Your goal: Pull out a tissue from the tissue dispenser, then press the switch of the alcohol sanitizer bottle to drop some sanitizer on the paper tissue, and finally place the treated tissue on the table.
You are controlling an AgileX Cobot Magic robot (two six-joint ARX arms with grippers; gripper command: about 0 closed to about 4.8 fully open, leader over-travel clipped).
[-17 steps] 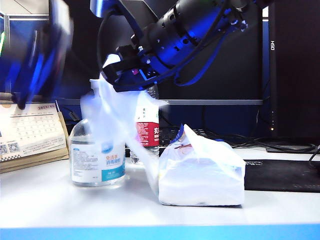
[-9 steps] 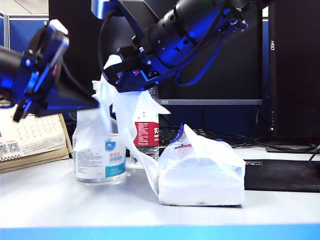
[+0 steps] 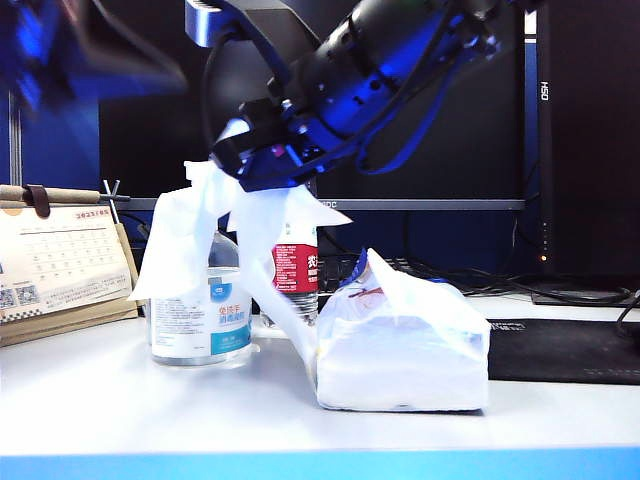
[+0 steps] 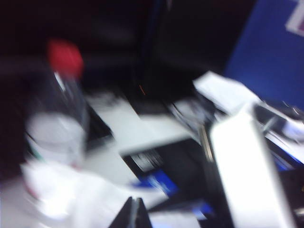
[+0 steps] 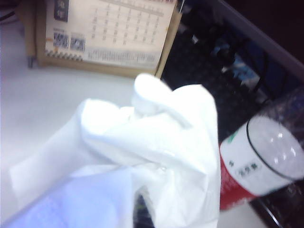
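My right gripper hangs above the table, shut on a white tissue. The tissue drapes down over the top of the alcohol sanitizer bottle and trails toward the tissue dispenser. The switch is hidden under the tissue. In the right wrist view the bunched tissue covers my right gripper. My left arm is a blur high at the left, clear of the bottle. In the blurred left wrist view my left gripper is shut and holds nothing.
A red-capped water bottle stands just behind the sanitizer bottle and the dispenser. A desk calendar leans at the left. A black mat lies at the right, with monitors and cables behind.
My left gripper, at the top of the sanitizer bottle half a second ago, has swung up and away to the upper left. The tissue now lies over the bottle top. The right gripper stayed put.
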